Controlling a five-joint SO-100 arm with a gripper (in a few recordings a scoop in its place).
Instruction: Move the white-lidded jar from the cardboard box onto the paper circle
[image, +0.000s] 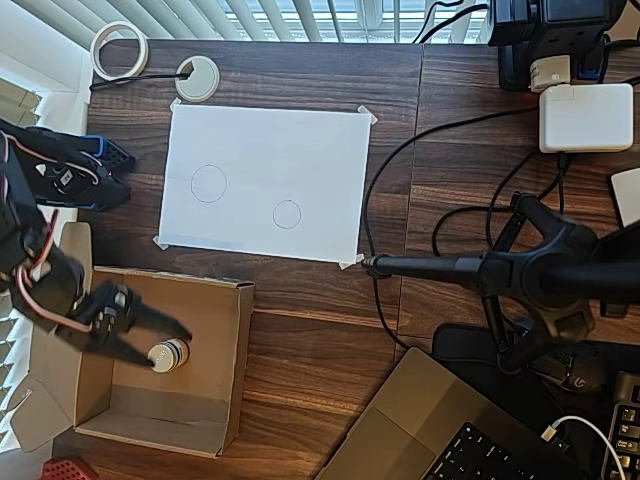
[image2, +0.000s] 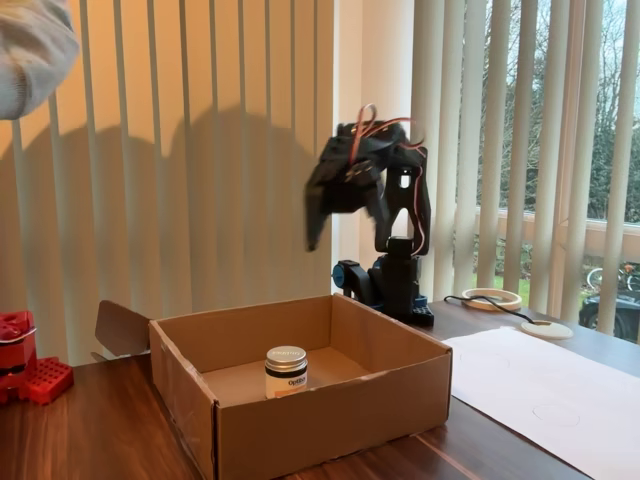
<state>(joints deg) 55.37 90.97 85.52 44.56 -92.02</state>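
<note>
The white-lidded jar (image: 168, 354) (image2: 286, 371) stands upright on the floor of the cardboard box (image: 240, 350) (image2: 330, 420), near the middle. The black gripper (image: 170, 346) (image2: 314, 238) hangs well above the box, fingers pointing down, clear of the jar. In the overhead view its fingers are spread, one on each side of the jar's lid, and hold nothing. The paper circle (image: 287, 214) is the smaller pencil outline on the white sheet (image: 300, 150) (image2: 520, 380), with nothing on it.
A larger pencil circle (image: 208, 184) lies left of the small one. A black stand arm (image: 470, 268) reaches in from the right, near the sheet's lower corner. Cables, a charger (image: 585, 117), a tape roll (image: 120, 48), a white grommet (image: 197, 77) and a laptop (image: 440, 430) surround the sheet.
</note>
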